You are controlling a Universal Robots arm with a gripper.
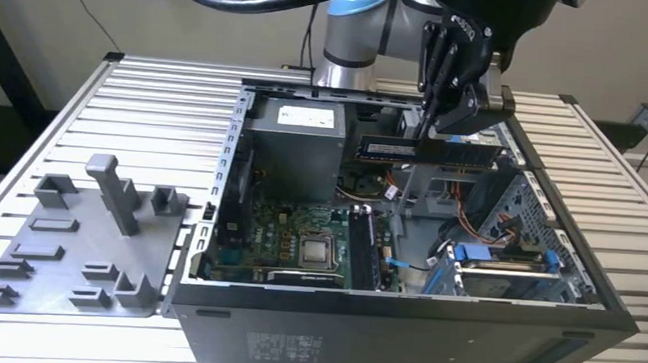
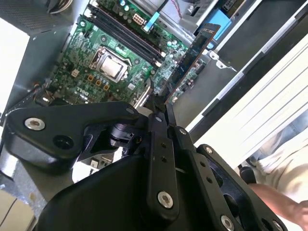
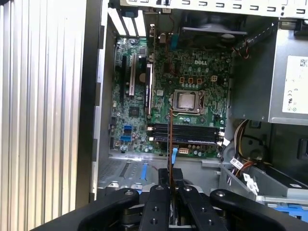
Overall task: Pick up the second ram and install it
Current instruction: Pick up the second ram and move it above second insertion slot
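the gripper [image 1: 428, 135] hangs over the open desktop computer case [image 1: 404, 342], which lies on its side on a slatted aluminium table [image 1: 148, 120]. its jaws are closed on the second ram [image 1: 427, 151], pinching the top edge near the middle of the stick. the stick is up in the air, level, over the far half of the case and well clear of the motherboard [image 1: 287, 238] below. in the exterior view its pale label faces the camera.

in both wrist views the stick shows edge-on, running out from between the black fingers [image 3: 159, 197]: a thin dark line in the first wrist view [image 3: 170, 154], a slanted blue-black blade in the second wrist view [image 2: 187, 60]. the gripper [image 2: 161, 103] sits above the board in both [image 3: 171, 182].

the memory slots [image 3: 185, 134] lie just beside the processor [image 3: 186, 100], and the held stick's length runs crosswise to them. in the exterior view the slots [image 1: 362, 247] sit to the exterior view's right of the processor [image 1: 317, 250]. the power supply [image 1: 293, 137] fills the far left corner of the case, and a blue drive caddy [image 1: 500, 255] sits at the near right.

on the table, to the exterior view's left of the case, rests a grey plastic holder tray [image 1: 74, 217] with upright blocks.
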